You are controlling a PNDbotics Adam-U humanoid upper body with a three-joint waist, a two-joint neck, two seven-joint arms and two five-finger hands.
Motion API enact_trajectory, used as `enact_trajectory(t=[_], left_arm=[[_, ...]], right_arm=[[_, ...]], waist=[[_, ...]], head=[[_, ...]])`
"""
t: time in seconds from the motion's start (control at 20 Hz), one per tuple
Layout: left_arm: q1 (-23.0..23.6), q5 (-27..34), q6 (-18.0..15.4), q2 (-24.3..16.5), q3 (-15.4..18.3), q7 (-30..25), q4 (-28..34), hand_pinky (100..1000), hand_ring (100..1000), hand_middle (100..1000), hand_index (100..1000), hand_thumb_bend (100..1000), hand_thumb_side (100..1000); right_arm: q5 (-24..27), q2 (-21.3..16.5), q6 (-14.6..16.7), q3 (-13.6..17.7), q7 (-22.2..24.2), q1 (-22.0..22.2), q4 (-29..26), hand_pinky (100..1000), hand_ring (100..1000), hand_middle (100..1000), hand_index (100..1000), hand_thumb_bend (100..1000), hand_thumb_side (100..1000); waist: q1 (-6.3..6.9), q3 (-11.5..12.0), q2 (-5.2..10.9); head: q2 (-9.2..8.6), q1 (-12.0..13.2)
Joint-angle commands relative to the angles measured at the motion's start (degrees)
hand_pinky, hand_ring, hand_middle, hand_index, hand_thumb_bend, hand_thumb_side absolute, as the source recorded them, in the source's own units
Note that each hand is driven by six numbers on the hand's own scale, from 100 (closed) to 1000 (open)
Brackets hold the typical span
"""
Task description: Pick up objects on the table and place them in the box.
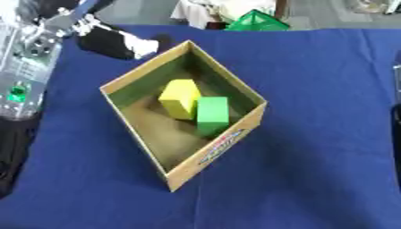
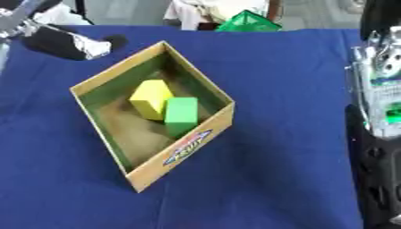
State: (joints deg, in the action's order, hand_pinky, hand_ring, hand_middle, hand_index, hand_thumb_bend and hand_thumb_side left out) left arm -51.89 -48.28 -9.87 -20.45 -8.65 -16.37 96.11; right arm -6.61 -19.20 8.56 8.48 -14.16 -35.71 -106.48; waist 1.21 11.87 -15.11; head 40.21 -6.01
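Observation:
An open cardboard box point(image 1: 134, 77) stands askew in the middle of the blue table. A yellow block point(image 1: 179, 97) and a green block point(image 1: 212, 114) lie side by side inside it, touching. My left hand point(image 1: 109, 43) is black with a silver patch at its tip. It hovers just beyond the box's far left wall, outside the box, and its grip is blurred. My right arm point(image 2: 379, 85) rises along the right edge. Its dark upper end point(image 2: 381, 17), likely my right hand, is cut off by the picture's edge.
A green pyramid-like thing point(image 1: 255, 21) sits at the far edge of the blue cloth point(image 1: 313, 134), beside pale clutter. My left forearm point(image 1: 23, 71) runs along the left edge. Bare cloth lies right of and in front of the box.

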Motion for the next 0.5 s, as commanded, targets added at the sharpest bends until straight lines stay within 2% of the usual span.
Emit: enact_trajectory(t=[0.05, 0.3, 0.5], left_arm=[[1.4, 3.23, 2.79, -3.0, 3.03, 3.18, 5.66, 714, 776, 703, 904, 461, 584], [7.53, 7.9, 5.69, -6.38, 4.99, 7.85, 12.96, 709, 771, 696, 900, 440, 576], [11.96, 11.61, 7.21, -7.58, 7.41, 11.56, 17.8, 718, 769, 693, 892, 441, 554]], right_arm=[[-0.68, -0.7, 0.15, 0.3, -0.36, -1.13, -1.39, 816, 837, 642, 849, 238, 1000], [-1.0, -0.91, 0.26, 0.52, -0.76, -1.46, -1.46, 816, 837, 645, 849, 243, 1000], [-1.18, -0.82, 0.41, 0.6, -1.01, -1.85, -1.66, 815, 837, 647, 849, 240, 1000]], waist=[[-0.13, 0.22, 1.23], [-0.45, 0.6, 1.04], [-0.8, 0.68, 0.96]], head=[[0.37, -0.6], [0.24, -1.21], [0.3, -1.4]])
